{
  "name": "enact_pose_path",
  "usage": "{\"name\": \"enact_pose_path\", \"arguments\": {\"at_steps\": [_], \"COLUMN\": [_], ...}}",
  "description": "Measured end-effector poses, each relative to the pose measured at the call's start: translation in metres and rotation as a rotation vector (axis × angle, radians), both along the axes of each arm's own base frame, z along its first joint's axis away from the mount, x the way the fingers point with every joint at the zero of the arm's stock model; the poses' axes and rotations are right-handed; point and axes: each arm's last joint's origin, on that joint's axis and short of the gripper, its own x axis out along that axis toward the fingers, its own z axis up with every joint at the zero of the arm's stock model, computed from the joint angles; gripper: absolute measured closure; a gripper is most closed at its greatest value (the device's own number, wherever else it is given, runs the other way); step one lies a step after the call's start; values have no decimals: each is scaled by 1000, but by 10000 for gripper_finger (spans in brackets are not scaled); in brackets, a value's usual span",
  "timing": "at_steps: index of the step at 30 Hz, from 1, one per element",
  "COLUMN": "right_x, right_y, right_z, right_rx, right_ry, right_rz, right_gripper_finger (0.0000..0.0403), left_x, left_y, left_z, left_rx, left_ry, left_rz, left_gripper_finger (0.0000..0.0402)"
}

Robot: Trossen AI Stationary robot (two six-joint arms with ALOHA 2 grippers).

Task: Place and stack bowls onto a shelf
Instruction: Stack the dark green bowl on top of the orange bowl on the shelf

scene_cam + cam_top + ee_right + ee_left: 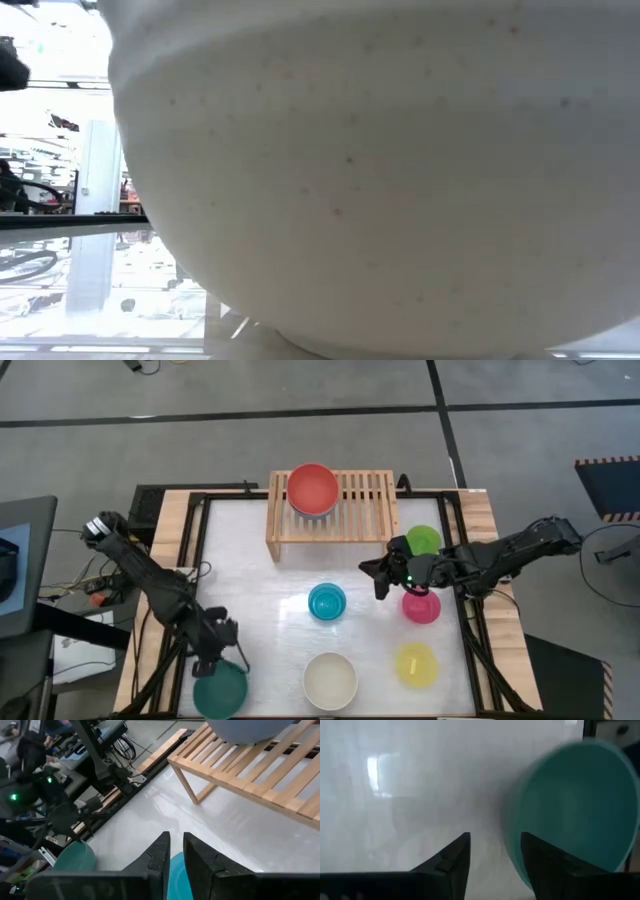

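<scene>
The light-wood shelf [360,500] stands at the table's far middle. A red bowl [313,487] sits on it, nested in a slate-blue bowl [245,730]. On the table rest the lime [425,539], magenta [424,610], cyan [327,601], yellow [416,665], cream-white [330,680] and dark green [222,695] bowls. My left gripper [213,650] is open at the green bowl's far rim. In the left wrist view [495,865] one finger stands in front of the bowl [580,795]. My right gripper [378,577] hovers empty between the cyan and lime bowls, its fingers [176,855] a narrow gap apart. My left gripper comes down on the dark green bowl's rim [512,845] from above and the far side, fingers open. One finger [545,865] lies over the bowl's mouth and the other [452,857] is outside over the table. I cannot tell whether either touches the rim.
The cream-white bowl [380,170] fills the low view. The table has a raised black frame [195,560] along its sides. Cables and equipment lie beyond the left edge [90,595]. Bare tabletop lies between the shelf and the cyan bowl [260,595].
</scene>
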Motion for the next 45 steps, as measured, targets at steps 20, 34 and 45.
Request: {"name": "enact_pose_path", "arguments": {"at_steps": [20,34,45], "right_x": [-5,-43,-64], "right_y": [-9,-26,-34], "right_z": [7,19,-4], "right_rx": [-20,-64,-23], "right_ry": [-23,27,292], "right_rz": [-47,-67,-162], "right_gripper_finger": [300,301,300], "left_x": [34,86,133], "left_y": [-8,139,278], "left_z": [-16,150,218], "left_rx": [46,427,698], "left_ry": [38,-584,-641], "left_rz": [-42,483,870], "left_gripper_finger": [398,401,401]}}
